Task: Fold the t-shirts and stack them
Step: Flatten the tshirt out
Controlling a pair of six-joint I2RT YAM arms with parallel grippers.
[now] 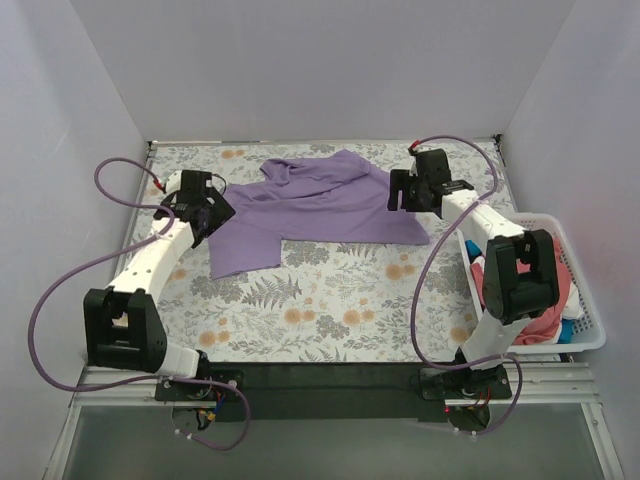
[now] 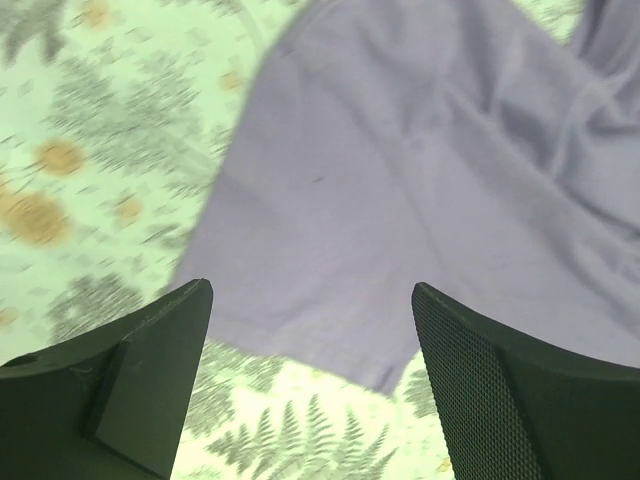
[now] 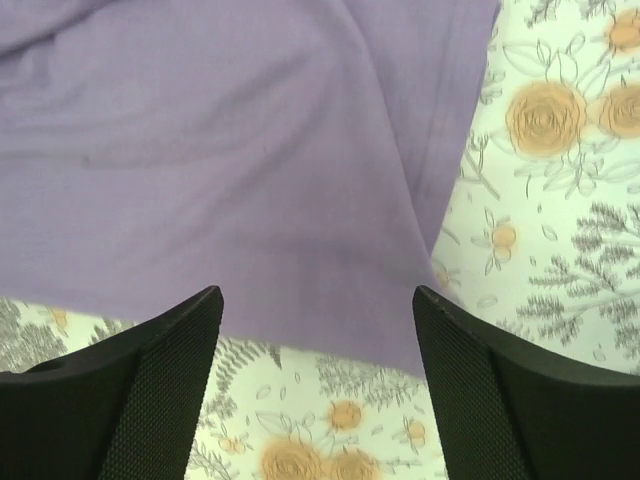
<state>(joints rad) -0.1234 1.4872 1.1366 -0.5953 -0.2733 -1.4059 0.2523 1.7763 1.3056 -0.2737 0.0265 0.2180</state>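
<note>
A lavender t-shirt (image 1: 310, 208) lies spread and rumpled on the floral table at the back, with one part reaching toward the front left. My left gripper (image 1: 205, 215) is open above its left edge; the cloth (image 2: 400, 180) shows between and beyond the fingers. My right gripper (image 1: 400, 190) is open above the shirt's right side, with the cloth (image 3: 230, 160) and its corner ahead of the fingers. A coral-pink shirt (image 1: 545, 325) lies in the basket at the right, with bits of white and blue cloth, partly hidden by the right arm.
A white slatted basket (image 1: 590, 325) stands at the right edge of the table, beside the right arm. White walls close in the back and both sides. The floral tablecloth (image 1: 330, 300) covers the table in front of the shirt.
</note>
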